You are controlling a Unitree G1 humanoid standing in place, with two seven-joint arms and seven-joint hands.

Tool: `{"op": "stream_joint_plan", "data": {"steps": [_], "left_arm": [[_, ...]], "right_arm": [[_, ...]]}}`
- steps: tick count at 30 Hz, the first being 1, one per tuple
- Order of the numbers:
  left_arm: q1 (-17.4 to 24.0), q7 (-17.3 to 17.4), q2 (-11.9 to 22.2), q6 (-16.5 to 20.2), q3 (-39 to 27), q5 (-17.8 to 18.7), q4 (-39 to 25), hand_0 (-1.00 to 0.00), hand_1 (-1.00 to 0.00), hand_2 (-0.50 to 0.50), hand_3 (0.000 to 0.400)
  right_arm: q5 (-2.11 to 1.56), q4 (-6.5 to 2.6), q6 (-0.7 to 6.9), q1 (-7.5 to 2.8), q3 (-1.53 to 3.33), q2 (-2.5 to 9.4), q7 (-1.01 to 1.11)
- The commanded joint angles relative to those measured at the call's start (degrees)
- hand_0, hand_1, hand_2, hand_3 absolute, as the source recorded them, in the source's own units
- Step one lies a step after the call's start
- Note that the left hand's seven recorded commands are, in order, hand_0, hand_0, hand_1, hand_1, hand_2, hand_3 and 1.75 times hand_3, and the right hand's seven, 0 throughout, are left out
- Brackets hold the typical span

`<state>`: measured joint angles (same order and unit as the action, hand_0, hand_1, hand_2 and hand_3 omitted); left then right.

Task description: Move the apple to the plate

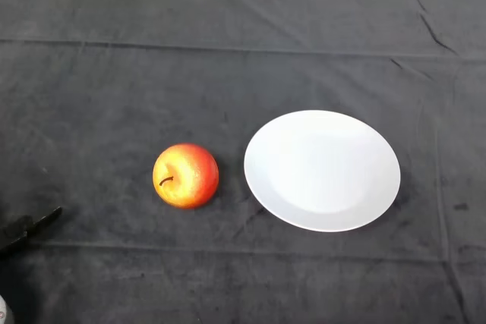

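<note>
At the far left edge of the head view, only a dark sliver of the left hand (29, 227) shows, low at about eight o'clock from the middle of the table; so little of it is in sight that I cannot tell how it is set. From that hand the apple (186, 175) lies toward two o'clock, well apart, with bare dark cloth (99, 111) between them and nothing to go around. The apple is red and yellow, round, so it has no long axis to line up with; it rests on its side with the short stem toward the viewer and a little left. Next, at three o'clock from the apple and just beside it without touching, sits the white plate (380, 176), with nothing on it. I judge the task not yet begun: the reach runs rightward to the apple, then a short carry on in the same direction, over the near rim, with no obstacle along that line.
</note>
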<state>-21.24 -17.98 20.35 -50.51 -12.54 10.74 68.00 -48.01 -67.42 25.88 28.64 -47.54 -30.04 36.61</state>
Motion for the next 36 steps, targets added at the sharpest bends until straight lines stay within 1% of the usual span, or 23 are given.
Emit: {"op": "stream_joint_plan", "data": {"steps": [1, 6, 12, 17, 20, 29, 36], "left_arm": [[-2.4, -0.2, 2.6, -0.7, -0.9, -1.4, 1.3, 0.00, 0.00, 0.00, 0.000], [-2.7, -0.8, 2.5, -0.5, -0.4, -2.4, 0.6, 0.00, 0.00, 0.00, 0.000], [-3.1, -2.1, 2.0, 1.1, 0.8, -3.9, -2.4, 0.00, 0.00, 0.00, 0.000], [-2.2, -3.3, 1.6, 3.3, 2.1, -5.1, -8.2, 0.00, 0.00, 0.00, 0.000], [-1.1, -3.6, 1.8, 5.1, 2.8, -5.7, -12.8, 0.00, 0.00, 0.00, 0.000], [1.9, -4.2, 3.1, 11.7, 4.7, -7.8, -26.7, 0.00, 0.00, 0.00, 0.000], [3.0, -5.5, 2.3, 16.9, 7.1, -10.8, -34.8, 0.00, 0.00, 0.00, 0.000]], "right_arm": [[0.57, -1.45, 0.13, 0.65, -1.71, -1.95, 1.16], [0.58, -1.45, 0.13, 0.65, -1.72, -1.95, 1.16], [0.60, -1.43, 0.13, 0.65, -1.73, -1.94, 1.16], [0.61, -1.38, 0.13, 0.64, -1.74, -1.91, 1.14], [0.62, -1.32, 0.13, 0.62, -1.74, -1.87, 1.11], [0.65, -1.05, 0.11, 0.54, -1.72, -1.75, 0.99], [0.67, -0.78, 0.10, 0.45, -1.70, -1.63, 0.87]]}}
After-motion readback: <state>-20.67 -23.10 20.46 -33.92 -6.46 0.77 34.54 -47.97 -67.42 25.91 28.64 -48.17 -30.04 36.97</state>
